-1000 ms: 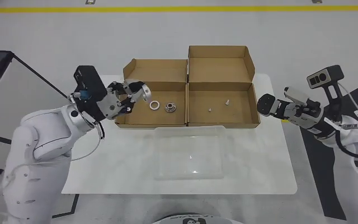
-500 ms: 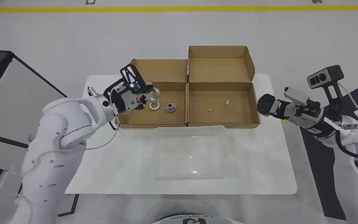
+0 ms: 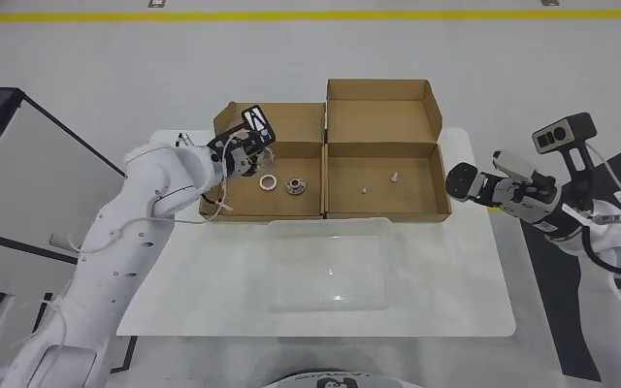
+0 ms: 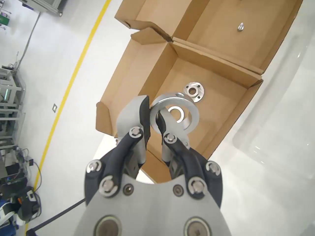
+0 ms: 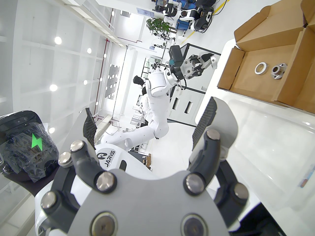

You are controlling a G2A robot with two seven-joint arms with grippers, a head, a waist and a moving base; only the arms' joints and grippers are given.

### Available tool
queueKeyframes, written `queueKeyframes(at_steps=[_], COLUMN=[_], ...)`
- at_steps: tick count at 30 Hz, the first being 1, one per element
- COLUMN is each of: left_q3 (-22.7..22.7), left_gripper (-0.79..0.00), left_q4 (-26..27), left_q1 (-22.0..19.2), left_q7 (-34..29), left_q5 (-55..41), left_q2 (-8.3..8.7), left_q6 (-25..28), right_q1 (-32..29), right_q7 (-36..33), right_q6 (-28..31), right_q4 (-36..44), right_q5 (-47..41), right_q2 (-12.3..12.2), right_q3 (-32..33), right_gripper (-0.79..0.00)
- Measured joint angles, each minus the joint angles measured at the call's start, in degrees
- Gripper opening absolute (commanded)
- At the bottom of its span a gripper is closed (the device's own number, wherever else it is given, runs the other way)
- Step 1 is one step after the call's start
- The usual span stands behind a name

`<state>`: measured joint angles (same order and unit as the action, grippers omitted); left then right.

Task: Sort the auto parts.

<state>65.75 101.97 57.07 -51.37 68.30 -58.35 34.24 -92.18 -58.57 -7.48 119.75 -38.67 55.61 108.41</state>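
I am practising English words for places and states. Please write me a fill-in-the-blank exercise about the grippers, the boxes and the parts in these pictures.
1. The left gripper holds a ring over the ____ box.
2. The right box holds ____ bolts.
3. The jaws of the right gripper are ____.

Missing words: left; two; open.
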Motion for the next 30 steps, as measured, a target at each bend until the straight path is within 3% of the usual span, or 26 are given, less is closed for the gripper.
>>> queueKeyframes(at_steps=[13, 30], left_q3=[-7.09, -10.3], left_gripper=[-0.785, -0.785], left_q4=[-10.09, -19.91], left_q1=[-4.22, -5.36], left_q7=[0.57, 1.77], left_q5=[6.54, 13.39], left_q2=[-1.31, -1.97], left_q6=[-0.63, -0.16], right_q1=[0.0, 0.0], right_q7=[0.0, 0.0], right_q6=[0.0, 0.0], right_q4=[0.0, 0.0], right_q5=[0.0, 0.0], right_q2=[0.0, 0.0], right_q3=[0.0, 0.0], right_gripper=[0.0, 0.0])
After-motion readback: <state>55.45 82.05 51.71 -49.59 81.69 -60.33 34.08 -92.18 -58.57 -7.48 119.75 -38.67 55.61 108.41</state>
